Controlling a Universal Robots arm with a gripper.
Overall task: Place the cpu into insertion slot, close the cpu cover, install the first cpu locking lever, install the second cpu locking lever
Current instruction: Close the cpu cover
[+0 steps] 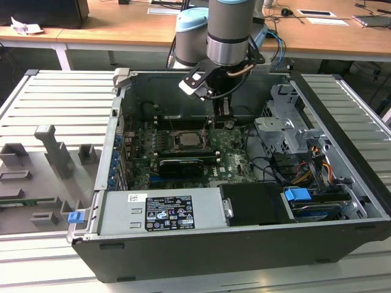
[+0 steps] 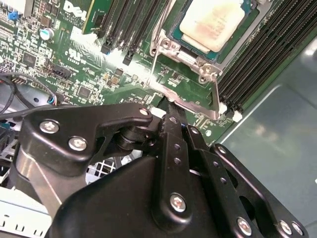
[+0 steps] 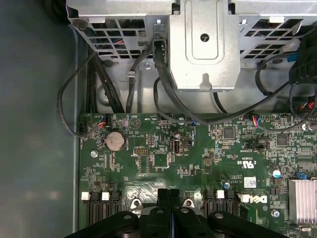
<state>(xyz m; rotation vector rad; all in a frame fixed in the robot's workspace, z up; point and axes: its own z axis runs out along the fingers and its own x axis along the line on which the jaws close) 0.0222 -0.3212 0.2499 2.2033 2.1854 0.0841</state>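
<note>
Here, at the exterior view's left, grey fixtures (image 1: pixel 58 152) and a small blue clip (image 1: pixel 74 217) sit on the ribbed table (image 1: pixel 61 97). Next to them is the open computer case (image 1: pixel 183 256), with its power supply (image 1: pixel 162 210) along the near wall.

Further along, on the motherboard (image 3: pixel 198 158), the cpu (image 1: pixel 185 140) lies flat in the insertion slot (image 1: pixel 168 143), pale metal top upward. A long black card (image 1: pixel 180 165) runs just in front of the slot. In the second wrist view the cpu (image 2: pixel 213 22) sits squarely in the socket, with rows of memory slots (image 2: pixel 257 64) beside it. The cover stands open.

Just to the exterior view's right of the slot, the arm hangs straight down and the gripper (image 1: pixel 221 119) is low over the board. In both wrist views the gripper (image 2: pixel 171 115) (image 3: pixel 169 193) has its fingers pressed together with no gap between them. Its tips sit right at the metal frame of the open cpu cover, which stands up at the socket's side. They do not pinch that frame; whether they touch it I cannot tell.

At the exterior view's right stand a silver drive cage (image 1: pixel 284 122) and a blue connector (image 1: pixel 298 196) amid loose cables.
</note>
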